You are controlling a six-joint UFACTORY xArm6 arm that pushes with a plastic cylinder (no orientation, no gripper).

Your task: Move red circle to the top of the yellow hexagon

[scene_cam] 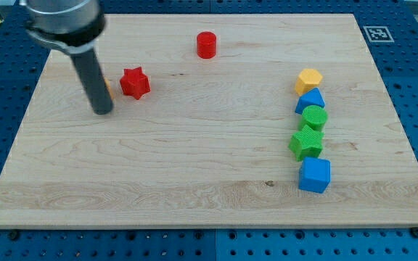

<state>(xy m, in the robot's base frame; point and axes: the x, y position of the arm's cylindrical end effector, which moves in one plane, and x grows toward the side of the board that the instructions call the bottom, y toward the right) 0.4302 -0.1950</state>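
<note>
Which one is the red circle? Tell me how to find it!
Look at the wooden board and go to its top edge, a little left of the middle. A short red circle stands there alone. The other red block, the red star, sits lower left beside my tip and has points; this one is smooth and round.

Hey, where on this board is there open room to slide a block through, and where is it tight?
Open: the wide middle between the red star and the right column, and the whole bottom strip. Tight: the column from yellow hexagon down to blue cube, and around my tip beside the star.
</note>
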